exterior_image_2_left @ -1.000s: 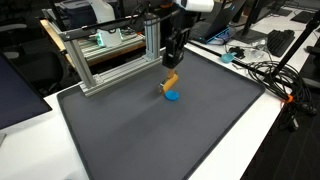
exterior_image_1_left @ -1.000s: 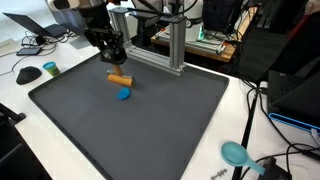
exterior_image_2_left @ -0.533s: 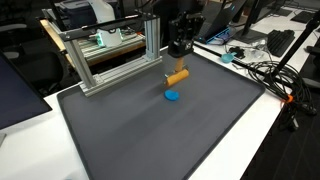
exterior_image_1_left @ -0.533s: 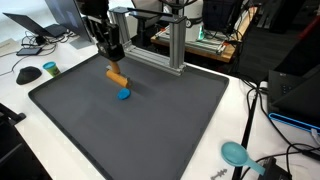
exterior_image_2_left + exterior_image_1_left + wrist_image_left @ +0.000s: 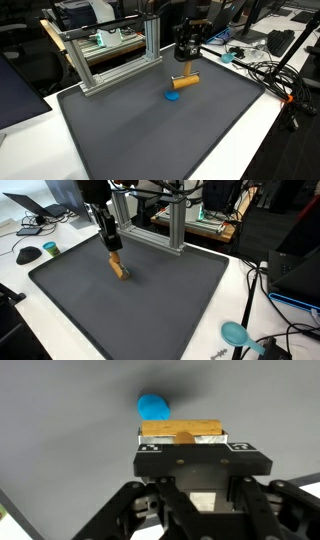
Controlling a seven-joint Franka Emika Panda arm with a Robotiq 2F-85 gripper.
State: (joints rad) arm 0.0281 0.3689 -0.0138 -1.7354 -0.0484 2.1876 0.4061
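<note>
While the pincer [image 5: 186, 71] grips it, the orange roller [image 5: 186, 80] apparently hangs just below.

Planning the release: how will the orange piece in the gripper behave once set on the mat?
The orange piece is probably rigid: it juts from the gripper without sagging. It looks rounded, so it may roll on the mat. Likely light: a narrow pinch carries it.

End effector [image 5: 185, 69] has risen off the grey mat [image 5: 140, 130], carrying the orange roller [image 5: 186, 80] clamped. The roller, earlier held near the blue disc [image 5: 173, 97], now hangs above it, apart.
</note>
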